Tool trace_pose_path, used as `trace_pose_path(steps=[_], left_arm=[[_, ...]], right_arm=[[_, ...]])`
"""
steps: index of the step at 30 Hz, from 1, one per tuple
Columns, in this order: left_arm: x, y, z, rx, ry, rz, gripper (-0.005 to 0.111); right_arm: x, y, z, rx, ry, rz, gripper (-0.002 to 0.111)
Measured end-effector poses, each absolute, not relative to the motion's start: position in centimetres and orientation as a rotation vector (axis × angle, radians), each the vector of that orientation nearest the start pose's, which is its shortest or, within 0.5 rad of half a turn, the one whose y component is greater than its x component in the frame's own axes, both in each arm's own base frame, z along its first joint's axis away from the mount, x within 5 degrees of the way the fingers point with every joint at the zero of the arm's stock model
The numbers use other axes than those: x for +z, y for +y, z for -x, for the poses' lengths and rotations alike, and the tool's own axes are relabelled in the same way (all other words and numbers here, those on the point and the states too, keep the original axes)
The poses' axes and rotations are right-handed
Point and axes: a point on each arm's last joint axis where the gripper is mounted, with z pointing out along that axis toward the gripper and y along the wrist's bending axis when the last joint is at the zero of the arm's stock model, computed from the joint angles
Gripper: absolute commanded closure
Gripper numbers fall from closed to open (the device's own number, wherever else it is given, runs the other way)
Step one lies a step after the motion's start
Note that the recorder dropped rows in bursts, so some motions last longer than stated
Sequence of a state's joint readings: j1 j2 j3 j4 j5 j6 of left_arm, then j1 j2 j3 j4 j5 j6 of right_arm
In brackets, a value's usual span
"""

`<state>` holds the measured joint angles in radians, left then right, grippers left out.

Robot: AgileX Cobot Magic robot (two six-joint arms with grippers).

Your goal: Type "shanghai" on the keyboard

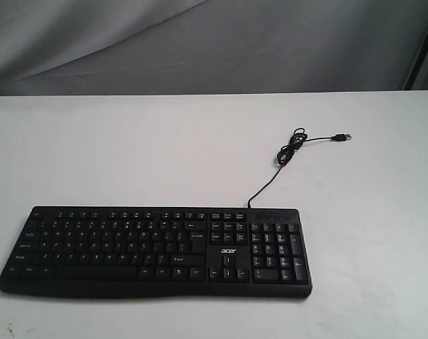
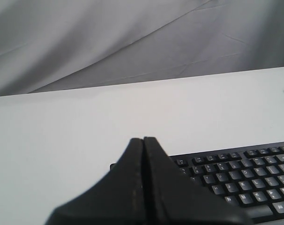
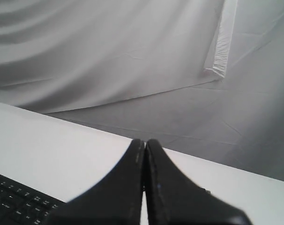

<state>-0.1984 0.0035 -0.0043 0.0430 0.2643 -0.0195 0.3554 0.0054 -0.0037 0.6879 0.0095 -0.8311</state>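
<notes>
The wide black keyboard (image 1: 154, 251) with white legends and an acer logo lies flat near the front of the white table (image 1: 200, 148). Its thin black cable (image 1: 288, 155) curls away toward the back right and ends in a loose USB plug (image 1: 343, 137). Neither arm shows in the exterior view. In the left wrist view my left gripper (image 2: 143, 139) is shut, fingertips pressed together, held up with the keyboard's (image 2: 245, 178) left part in view. In the right wrist view my right gripper (image 3: 145, 141) is shut with nothing in it, and a corner of the keyboard (image 3: 15, 204) shows beside it.
A grey cloth backdrop (image 1: 200, 42) hangs behind the table's far edge. Bare white tabletop lies behind and to the right of the keyboard.
</notes>
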Motion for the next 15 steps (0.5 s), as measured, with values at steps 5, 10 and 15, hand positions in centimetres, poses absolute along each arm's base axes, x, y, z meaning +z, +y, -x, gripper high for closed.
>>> trace_pose_path(steps=[5, 10, 15], left_arm=[[19.05, -0.99, -5.43, -0.119, 1.739, -0.184, 0.107], [19.05, -0.99, -5.43, -0.119, 1.739, -0.184, 0.107], [19.05, -0.99, -5.43, -0.119, 1.739, -0.184, 0.107]], right_arm=[[21.37, 2.01, -5.28, 0.212, 1.455, 0.339, 0.108], [21.66, 1.81, -5.32, 0.267, 1.441, 0.253, 0.108], [21.59, 1.92, -5.29, 0.361, 1.464, 0.189, 0.108]])
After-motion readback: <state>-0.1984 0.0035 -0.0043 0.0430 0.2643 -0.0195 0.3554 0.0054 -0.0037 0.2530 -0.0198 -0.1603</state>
